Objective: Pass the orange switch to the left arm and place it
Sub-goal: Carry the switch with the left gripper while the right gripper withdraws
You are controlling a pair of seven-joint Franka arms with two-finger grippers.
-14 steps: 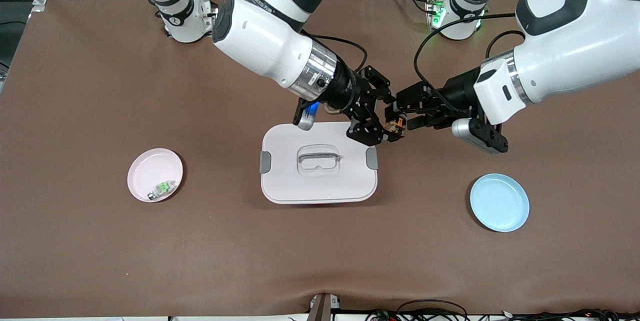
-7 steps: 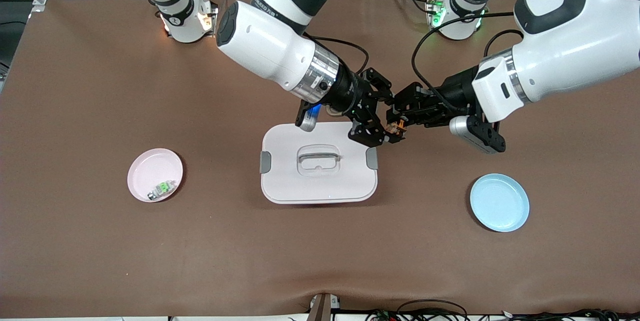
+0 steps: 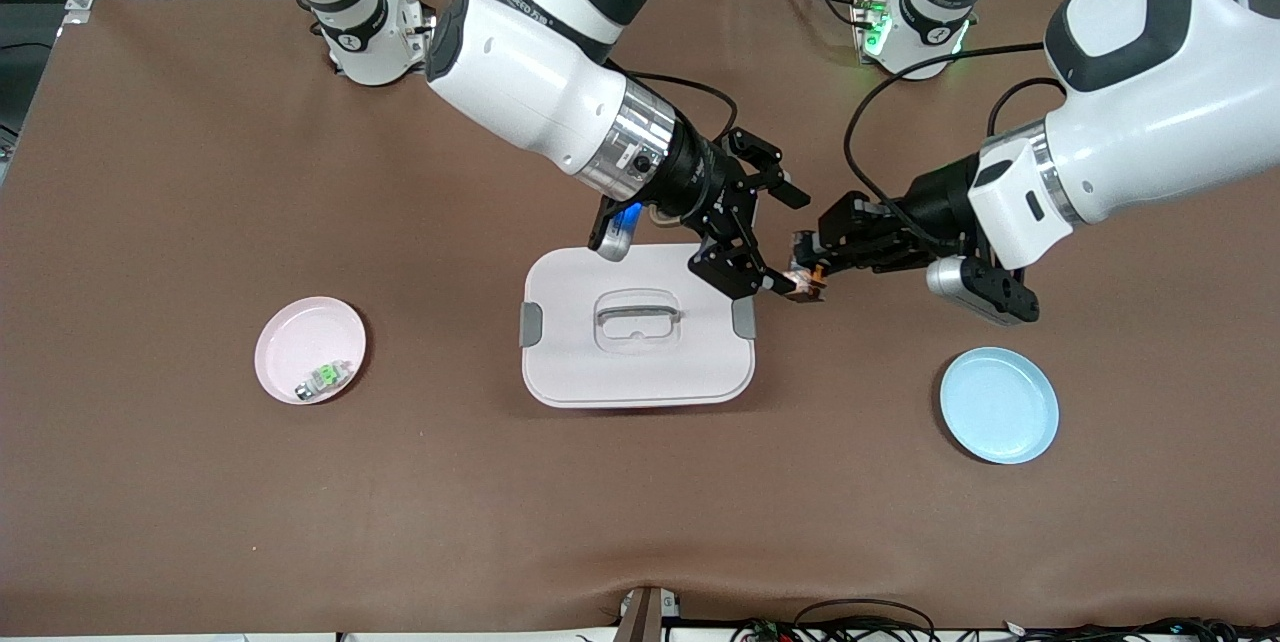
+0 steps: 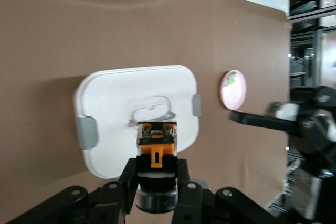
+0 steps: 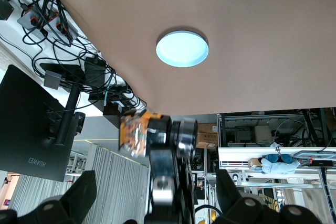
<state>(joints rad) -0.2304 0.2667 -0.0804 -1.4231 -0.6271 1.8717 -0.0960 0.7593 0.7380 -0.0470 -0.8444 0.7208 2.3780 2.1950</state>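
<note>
My left gripper [image 3: 806, 272] is shut on the orange switch [image 3: 803, 279] and holds it in the air just off the box corner at the left arm's end. In the left wrist view the switch [image 4: 156, 145] sits between the black fingers [image 4: 129, 179], orange face outward. My right gripper [image 3: 793, 244] is open, its fingers spread wide on either side of the switch without touching it. The white lidded box [image 3: 637, 324] with grey clasps lies on the table under the right wrist. It also shows in the left wrist view [image 4: 113, 106].
A pink plate [image 3: 295, 334] holding a small silver and green piece [image 3: 325, 379] lies toward the right arm's end. A blue plate [image 3: 998, 405] lies toward the left arm's end, nearer the front camera than the left gripper. It shows in the right wrist view [image 5: 182, 48].
My right gripper has opened and let go of the switch. My left gripper, shut on the switch, has drawn back a little toward the left arm's end.
</note>
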